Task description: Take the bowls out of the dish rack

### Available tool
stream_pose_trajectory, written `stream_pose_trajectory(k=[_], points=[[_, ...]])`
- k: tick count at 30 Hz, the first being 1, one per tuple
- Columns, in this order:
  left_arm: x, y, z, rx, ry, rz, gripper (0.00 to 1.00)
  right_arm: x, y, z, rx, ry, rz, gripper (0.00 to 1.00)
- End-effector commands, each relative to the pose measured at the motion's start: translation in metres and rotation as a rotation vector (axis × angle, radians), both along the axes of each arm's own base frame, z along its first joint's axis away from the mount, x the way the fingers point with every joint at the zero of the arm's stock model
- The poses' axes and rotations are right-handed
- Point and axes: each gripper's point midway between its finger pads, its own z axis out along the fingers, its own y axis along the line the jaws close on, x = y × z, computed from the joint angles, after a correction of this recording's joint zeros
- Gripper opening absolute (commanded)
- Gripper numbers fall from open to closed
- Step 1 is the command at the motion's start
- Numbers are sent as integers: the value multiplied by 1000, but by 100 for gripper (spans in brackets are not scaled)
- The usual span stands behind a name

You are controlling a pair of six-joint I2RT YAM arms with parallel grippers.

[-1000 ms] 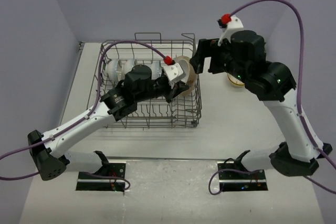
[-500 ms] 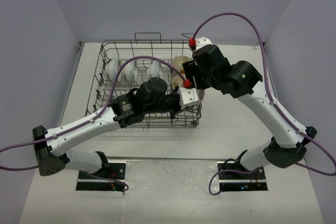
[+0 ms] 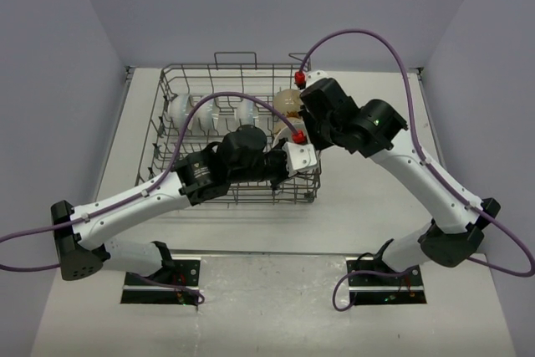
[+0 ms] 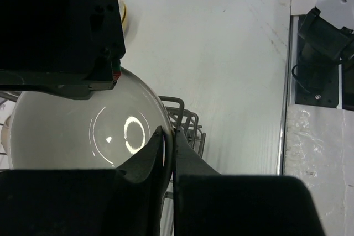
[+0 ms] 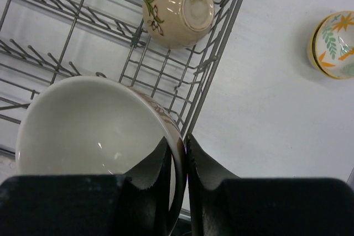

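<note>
one bowl (image 5: 83, 120) has its rim nipped tight in left claw (image 4: 168, 134) and in right claw (image 5: 177, 141).

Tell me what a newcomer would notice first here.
At the right end of the dish rack, the left tool and the right tool each pinch the rim of what looks like one cream bowl. Two leaf-patterned bowls sit nested on the table beside the rack. A row of white bowls stands along the rack's far side.
</note>
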Motion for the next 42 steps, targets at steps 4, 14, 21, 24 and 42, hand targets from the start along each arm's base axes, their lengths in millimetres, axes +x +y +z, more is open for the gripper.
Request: stream_pose_trajectory(k=[4,14,21,24,42], points=[[47,25,69,-173,-126,296,99,8,-1,36,159,-151,-32,0],[60,140,142,-577,87,869,100,89,-142,82,414,-361,-524,0],[42,207,93,-524,166,1065,100,119,-205,26,483,-333,-717,0],[34,225,80,-518,187,1101,100,117,-211,-19,429,-252,-762,0],[19,240,64,-526,207,1053,100,222,-147,-202,439,49,-678,0]])
